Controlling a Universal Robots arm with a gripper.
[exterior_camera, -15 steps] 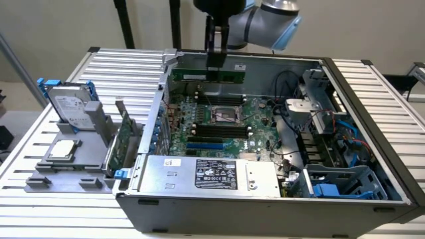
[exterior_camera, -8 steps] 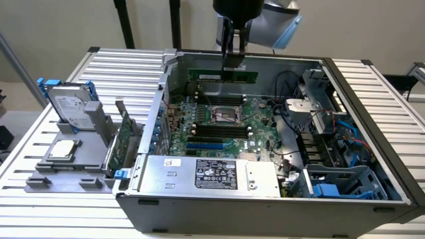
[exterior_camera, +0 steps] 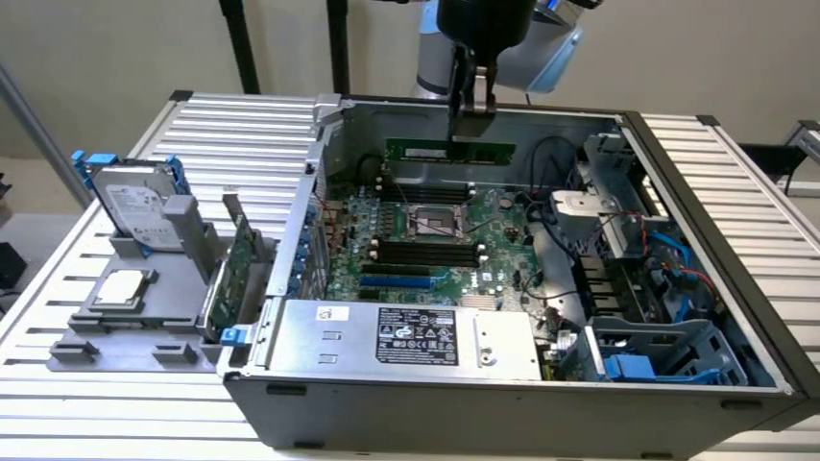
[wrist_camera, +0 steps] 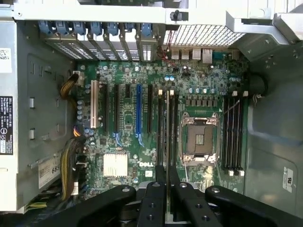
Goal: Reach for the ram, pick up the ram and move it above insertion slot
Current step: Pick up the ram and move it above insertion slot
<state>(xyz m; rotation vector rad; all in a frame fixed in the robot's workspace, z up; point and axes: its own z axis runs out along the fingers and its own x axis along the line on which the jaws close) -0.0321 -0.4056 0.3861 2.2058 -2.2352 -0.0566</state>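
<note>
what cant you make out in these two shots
- Ram, wrist view: seen edge-on between the fingers, so its chips and label are hidden.
- Gripper, exterior view: the arm above it is cut off by the top edge.
- Motherboard, exterior view: its near edge is hidden behind the power supply.
- Which slot lies under the ram: cannot be told.

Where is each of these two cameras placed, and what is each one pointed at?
Exterior view: off the arm, raised, looking down into the open computer case; the gripper holds the ram over the motherboard.
Wrist view: on the wrist, facing straight down; the fingers show.
Shared: the motherboard, the ram seen edge-on.
</note>
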